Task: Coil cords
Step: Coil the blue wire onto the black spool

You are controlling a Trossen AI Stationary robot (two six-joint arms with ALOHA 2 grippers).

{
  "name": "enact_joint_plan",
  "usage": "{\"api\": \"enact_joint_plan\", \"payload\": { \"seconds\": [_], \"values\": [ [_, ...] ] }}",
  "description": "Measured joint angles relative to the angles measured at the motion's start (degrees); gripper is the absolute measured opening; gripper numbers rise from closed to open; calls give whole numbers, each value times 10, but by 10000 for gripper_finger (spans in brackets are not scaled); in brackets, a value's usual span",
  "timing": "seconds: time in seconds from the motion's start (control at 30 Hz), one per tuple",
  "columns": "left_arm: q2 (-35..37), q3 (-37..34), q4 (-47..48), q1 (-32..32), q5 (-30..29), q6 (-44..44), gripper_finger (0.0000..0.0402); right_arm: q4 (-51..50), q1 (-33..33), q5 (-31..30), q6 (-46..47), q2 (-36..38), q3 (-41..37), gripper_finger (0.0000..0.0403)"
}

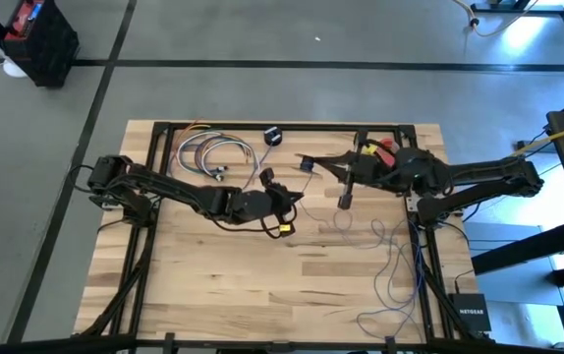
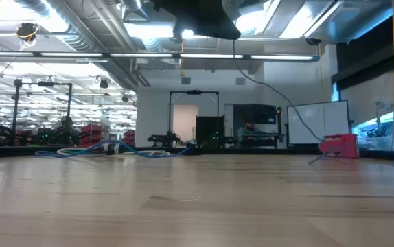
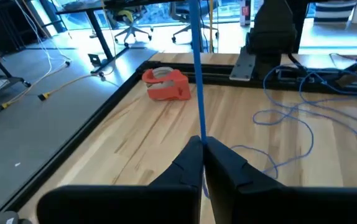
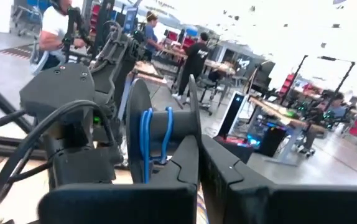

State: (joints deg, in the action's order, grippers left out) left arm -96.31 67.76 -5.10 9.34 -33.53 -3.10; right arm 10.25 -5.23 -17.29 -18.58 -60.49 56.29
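Across the table's right half, from centre toward five o'clock, the cords (image 1: 392, 264) trail in loose bluish-purple loops over the wooden table (image 1: 213, 285). One strand rises taut from the left gripper (image 3: 202, 144), whose fingers are pressed shut on it. That gripper sits just left of the table's centre, at the end of the left arm reaching in from nine o'clock. At about one o'clock from it, the right gripper (image 4: 198, 146) has its fingers closed too, with a dark spool (image 4: 160, 134) wound with a few blue turns showing just beyond the fingertips; whether it clamps the cord I cannot tell. A red tape dispenser (image 3: 165, 85) lies near the far edge, beside the right arm. At eleven o'clock a bundle of coloured wires (image 1: 213, 155) rests coiled. People stand in the room beyond.
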Motion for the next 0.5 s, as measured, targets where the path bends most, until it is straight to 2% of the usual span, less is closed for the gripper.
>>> {"api": "enact_joint_plan", "payload": {
  "seconds": [0.13,0.33,0.5],
  "values": [
    [2,-1,34,-3,-8,-26,5,-54,0,8,4,1,4,5],
    [21,-2,141,-26,-43,-67,5,-134,0,30,22,2,4,5],
    [41,-3,188,-39,-45,-71,5,-205,0,33,24,2,6,5]
  ]
}}
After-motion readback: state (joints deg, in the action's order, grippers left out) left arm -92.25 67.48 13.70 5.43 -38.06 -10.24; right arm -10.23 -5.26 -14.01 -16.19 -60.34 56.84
